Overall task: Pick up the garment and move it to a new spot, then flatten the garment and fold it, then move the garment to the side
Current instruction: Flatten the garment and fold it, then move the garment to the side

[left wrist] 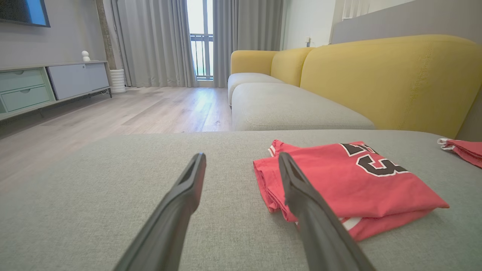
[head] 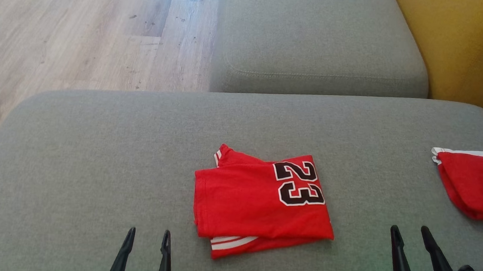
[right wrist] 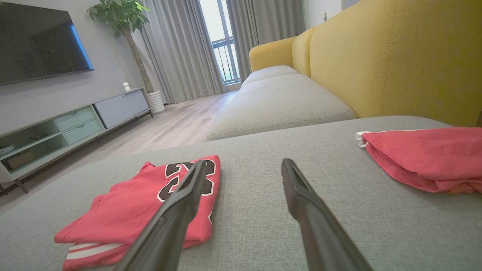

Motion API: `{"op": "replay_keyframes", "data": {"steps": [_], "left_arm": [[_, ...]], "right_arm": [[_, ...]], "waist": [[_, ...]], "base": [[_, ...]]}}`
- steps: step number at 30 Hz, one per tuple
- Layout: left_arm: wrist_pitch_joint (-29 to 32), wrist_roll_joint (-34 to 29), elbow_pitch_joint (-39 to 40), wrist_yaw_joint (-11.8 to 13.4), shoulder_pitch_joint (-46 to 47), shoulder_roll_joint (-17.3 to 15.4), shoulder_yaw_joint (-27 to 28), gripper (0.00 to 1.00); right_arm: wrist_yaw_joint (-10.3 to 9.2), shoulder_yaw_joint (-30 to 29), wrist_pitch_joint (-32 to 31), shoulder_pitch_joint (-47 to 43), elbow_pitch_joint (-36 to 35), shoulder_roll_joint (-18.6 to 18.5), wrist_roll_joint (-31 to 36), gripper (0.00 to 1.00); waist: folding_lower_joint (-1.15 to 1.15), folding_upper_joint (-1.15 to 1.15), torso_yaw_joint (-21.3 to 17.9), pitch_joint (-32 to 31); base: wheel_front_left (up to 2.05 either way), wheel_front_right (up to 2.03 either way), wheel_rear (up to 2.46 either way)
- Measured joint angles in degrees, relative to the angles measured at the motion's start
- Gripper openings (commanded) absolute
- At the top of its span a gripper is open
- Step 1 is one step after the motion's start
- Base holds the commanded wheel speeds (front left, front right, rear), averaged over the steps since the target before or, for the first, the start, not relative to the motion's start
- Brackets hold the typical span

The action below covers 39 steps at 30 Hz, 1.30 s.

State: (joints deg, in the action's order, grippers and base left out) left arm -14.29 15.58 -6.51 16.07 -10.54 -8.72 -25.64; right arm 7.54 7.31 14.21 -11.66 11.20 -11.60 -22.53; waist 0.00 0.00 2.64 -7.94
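The garment [head: 258,199] is a red jersey with a black and white "23", folded into a neat rectangle in the middle of the grey cushion [head: 93,162]. It also lies to the right in the left wrist view [left wrist: 350,184] and at the lower left in the right wrist view [right wrist: 143,207]. My left gripper [head: 149,233] stands open near the cushion's front edge, just left of the garment, nothing between its fingers. On the garment's right, my right gripper [head: 410,230] is open and empty too.
A second red garment [head: 477,184] with white trim lies bunched at the cushion's right edge. Beyond are another grey seat cushion [head: 317,42], the yellow sofa back [head: 476,50] and wooden floor [head: 82,28] to the left.
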Motion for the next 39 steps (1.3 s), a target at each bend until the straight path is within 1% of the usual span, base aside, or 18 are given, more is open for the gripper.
{"op": "replay_keyframes", "data": {"steps": [7, 12, 15, 21, 26, 28, 32, 36, 39], "left_arm": [[0.0, 0.0, -0.5, -0.5, -0.5, 0.3, 0.6, 1.00], [0.0, -1.1, -0.5, -0.7, -0.4, 0.4, 1.1, 1.00], [0.0, -1.4, -0.5, -0.9, -0.4, 0.6, 1.1, 1.00], [0.0, -1.9, -0.8, -1.0, 0.2, 1.0, 0.9, 1.00], [0.0, -2.5, -1.1, -1.5, 2.5, 2.0, 0.6, 1.00], [0.0, -2.6, -1.2, -1.6, 3.0, 2.1, 0.5, 1.00], [0.0, -3.2, -1.9, -2.5, 5.4, 2.6, -0.1, 1.00], [0.0, -3.5, -2.4, -2.6, 7.0, 3.3, -0.2, 1.00], [0.0, -3.6, -2.7, -3.2, 7.6, 3.9, -0.3, 1.00]], "right_arm": [[0.00, 0.4, 0.0, 0.0, 0.0, 0.0, 0.0, 1.00], [0.00, 1.3, -0.1, 0.0, 1.9, -0.1, 0.0, 1.00], [0.00, 2.3, -2.2, 1.0, 3.5, -0.1, 0.0, 1.00], [0.00, 4.2, -8.5, 8.5, 6.8, -0.2, -1.7, 1.00], [0.00, 5.7, -13.1, 15.6, 11.6, 0.0, -3.6, 1.00], [0.00, 5.8, -13.7, 16.9, 12.6, 0.1, -4.2, 1.00], [0.00, 7.4, -17.3, 21.9, 16.4, 0.3, -7.3, 1.00], [0.00, 8.9, -20.1, 25.7, 20.0, 0.4, -9.1, 1.00], [0.00, 9.2, -20.5, 27.2, 22.0, 0.4, -10.4, 1.00]], "waist": [[0.00, 0.00, 0.2, 0.2], [0.00, 0.00, 0.7, 1.5], [0.00, 0.00, 1.1, 2.9], [0.01, 0.00, 1.9, 6.2], [0.01, 0.00, 3.1, 9.0], [0.01, 0.00, 3.4, 9.6], [0.02, 0.00, 4.5, 11.9], [0.02, 0.00, 5.9, 13.8], [0.01, 0.00, 7.0, 14.8]], "base": [[0.00, 0.00, 0.00], [0.00, 0.00, 0.00], [0.00, 0.00, 0.00], [0.00, 0.00, 0.00], [0.00, 0.00, 0.00], [0.00, 0.00, 0.00], [0.00, 0.00, 0.00], [0.00, 0.00, 0.00], [0.00, 0.00, 0.00]]}}
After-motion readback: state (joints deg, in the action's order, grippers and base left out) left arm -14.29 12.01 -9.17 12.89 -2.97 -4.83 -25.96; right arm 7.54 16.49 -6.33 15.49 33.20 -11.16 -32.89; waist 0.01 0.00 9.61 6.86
